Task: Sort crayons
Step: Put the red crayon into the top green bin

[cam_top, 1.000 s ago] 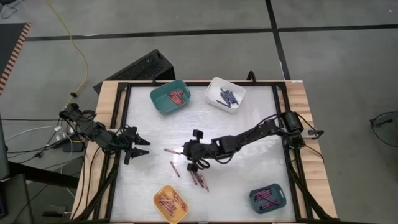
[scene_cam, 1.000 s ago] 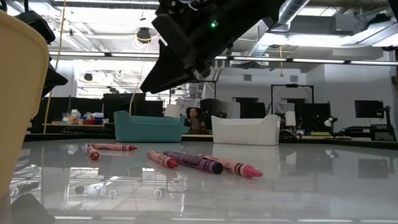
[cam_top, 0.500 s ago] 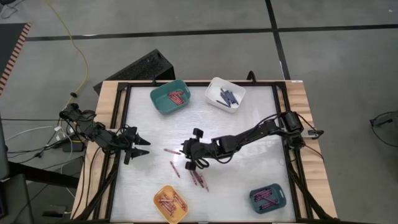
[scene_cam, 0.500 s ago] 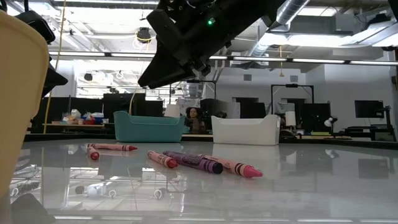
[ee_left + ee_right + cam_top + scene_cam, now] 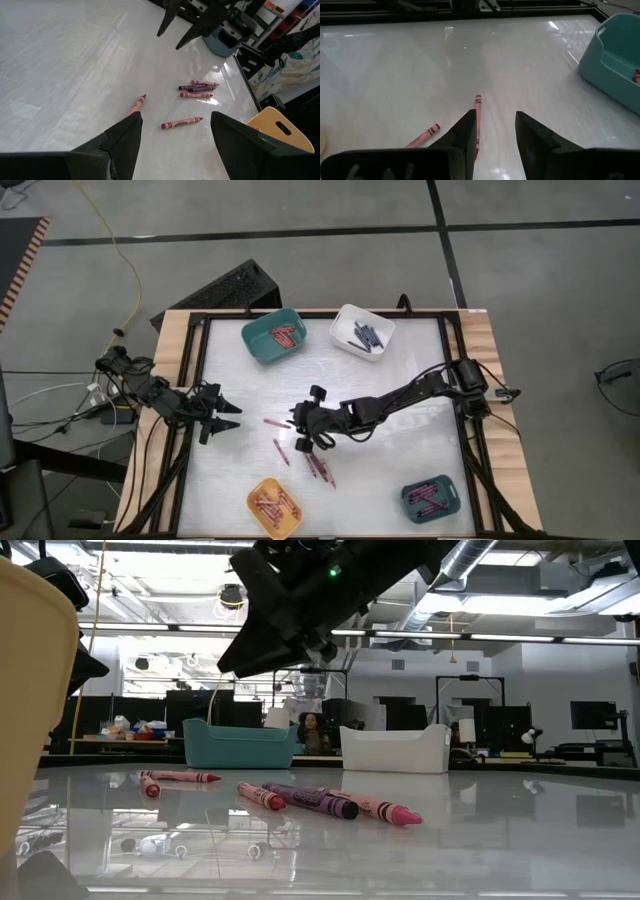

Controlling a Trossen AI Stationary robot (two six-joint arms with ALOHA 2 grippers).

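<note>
Several crayons lie flat on the white table. A red one point(image 5: 275, 422) and a brownish one point(image 5: 282, 451) lie apart, and a small cluster point(image 5: 320, 468) lies nearer the front. My right gripper point(image 5: 300, 430) hangs open above the table, slanting down toward the left. The red crayon point(image 5: 477, 115) lies just ahead of its fingertips, untouched, and the brownish one point(image 5: 422, 136) lies off to one side. My left gripper point(image 5: 225, 417) waits open at the table's left edge, looking across at the crayons point(image 5: 182, 122).
A teal bin point(image 5: 273, 336) and a white bin point(image 5: 362, 330) with crayons stand at the far edge. A yellow bin point(image 5: 275, 506) stands at the near edge, and a dark teal tray point(image 5: 432, 497) at the near right. Bare tabletop lies between them.
My right gripper has turned a little at the wrist while staying over the same spot. Its fingertips have risen slightly. It stays open. The crayons have not moved.
</note>
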